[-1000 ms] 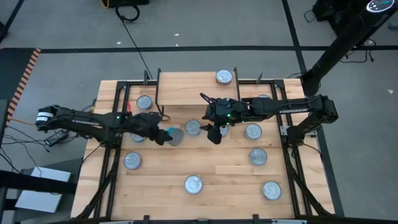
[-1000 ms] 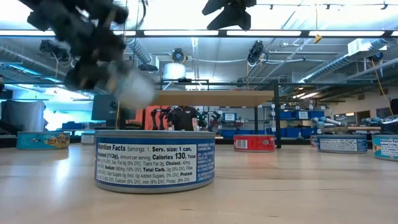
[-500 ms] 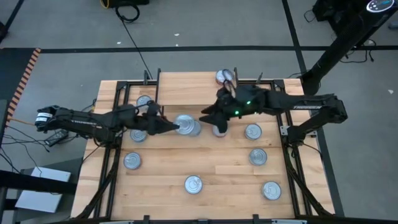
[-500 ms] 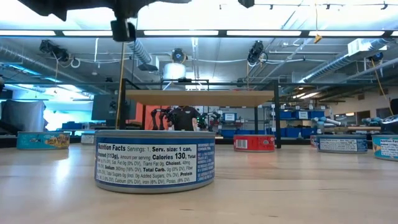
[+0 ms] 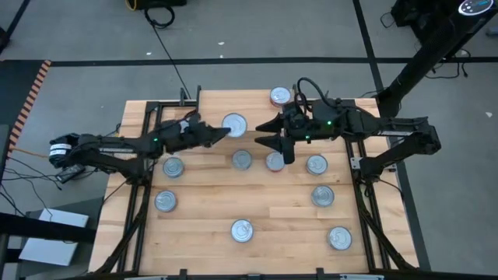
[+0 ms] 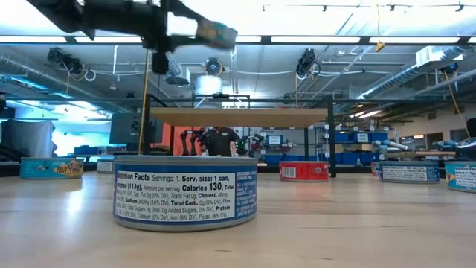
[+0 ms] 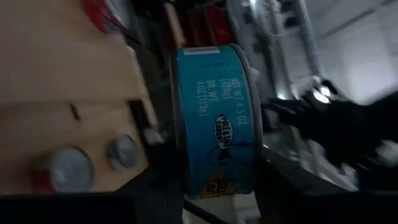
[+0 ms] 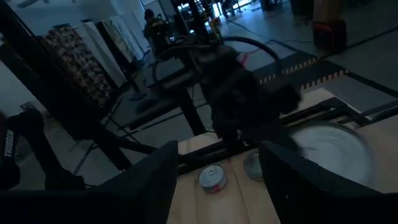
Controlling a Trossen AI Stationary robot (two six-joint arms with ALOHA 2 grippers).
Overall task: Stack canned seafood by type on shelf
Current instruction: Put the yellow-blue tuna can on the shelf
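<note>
Reaching left gripper (image 5: 220, 130) holding teal can (image 5: 233, 123)

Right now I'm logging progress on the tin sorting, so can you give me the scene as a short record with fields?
left gripper: shut on a teal tin, held in the air over the shelf
right gripper: open, empty, above the table just in front of the shelf
tins on shelf: one red tin, at the back right
tins on table: about eight visible, spread out singly, including the blue tin nearest the low camera
stacks: none yet
</note>
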